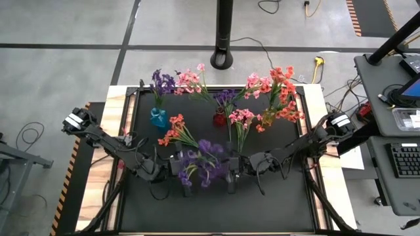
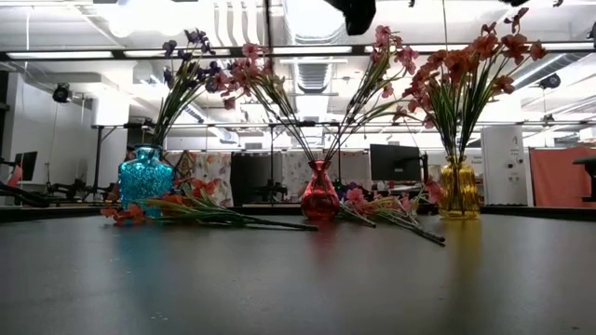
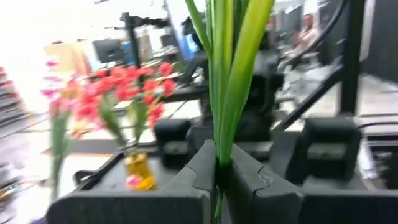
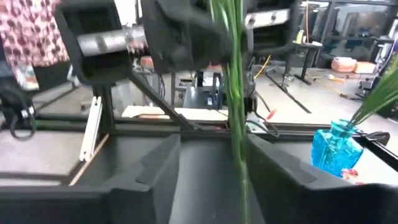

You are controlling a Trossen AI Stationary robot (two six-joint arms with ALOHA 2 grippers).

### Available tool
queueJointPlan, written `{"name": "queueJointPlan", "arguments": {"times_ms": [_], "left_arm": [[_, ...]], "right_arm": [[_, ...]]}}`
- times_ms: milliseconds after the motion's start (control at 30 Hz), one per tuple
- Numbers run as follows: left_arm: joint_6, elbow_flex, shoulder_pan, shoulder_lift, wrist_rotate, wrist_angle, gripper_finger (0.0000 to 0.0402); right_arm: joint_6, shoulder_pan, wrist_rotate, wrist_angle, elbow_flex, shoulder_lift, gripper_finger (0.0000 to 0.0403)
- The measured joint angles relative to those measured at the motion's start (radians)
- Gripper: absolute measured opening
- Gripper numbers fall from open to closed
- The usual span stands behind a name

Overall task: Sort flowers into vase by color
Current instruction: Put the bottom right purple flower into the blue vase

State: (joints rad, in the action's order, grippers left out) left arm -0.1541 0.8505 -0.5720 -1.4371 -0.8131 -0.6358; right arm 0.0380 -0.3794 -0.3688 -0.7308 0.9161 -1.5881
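Over the middle of the table, the left gripper is clenched on the purple flowers' stems; the right gripper stands released around them. With only one grip, the spray may tilt or slip, or snag the right fingers; the blue vase stands well apart.

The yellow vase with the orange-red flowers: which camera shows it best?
The low view: the yellow vase stands whole and side-on at the right, its orange-red flowers fanning above. The high view shows those blossoms from above, hiding part of the vase. The left wrist view catches it blurred beyond the stem. The right wrist view misses it.
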Motion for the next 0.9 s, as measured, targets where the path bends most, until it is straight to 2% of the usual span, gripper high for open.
{"name": "queueJointPlan", "arguments": {"times_ms": [133,300,400,567,733,900], "left_arm": [[0.027,-0.001,-0.016,0.045,-0.131,0.104,0.0001],[0.086,-0.002,-0.018,0.138,-0.206,0.280,0.0001],[0.093,-0.002,-0.018,0.210,-0.288,0.388,0.0000],[0.112,-0.010,-0.015,0.352,-0.411,0.586,0.0000],[0.243,-0.065,-0.008,0.530,-0.512,0.791,0.0000],[0.332,-0.193,0.051,0.721,-0.542,0.827,0.0000]], "right_arm": [[-0.042,0.000,-0.007,0.055,0.000,0.053,0.0207],[-0.066,0.000,-0.025,0.113,0.000,0.100,0.0236],[-0.078,0.000,-0.025,0.132,0.000,0.105,0.0248],[-0.108,0.000,-0.025,0.157,0.000,0.104,0.0257],[-0.133,0.000,-0.025,0.162,0.000,0.098,0.0256],[-0.135,0.000,-0.025,0.158,0.000,0.098,0.0251]]}}
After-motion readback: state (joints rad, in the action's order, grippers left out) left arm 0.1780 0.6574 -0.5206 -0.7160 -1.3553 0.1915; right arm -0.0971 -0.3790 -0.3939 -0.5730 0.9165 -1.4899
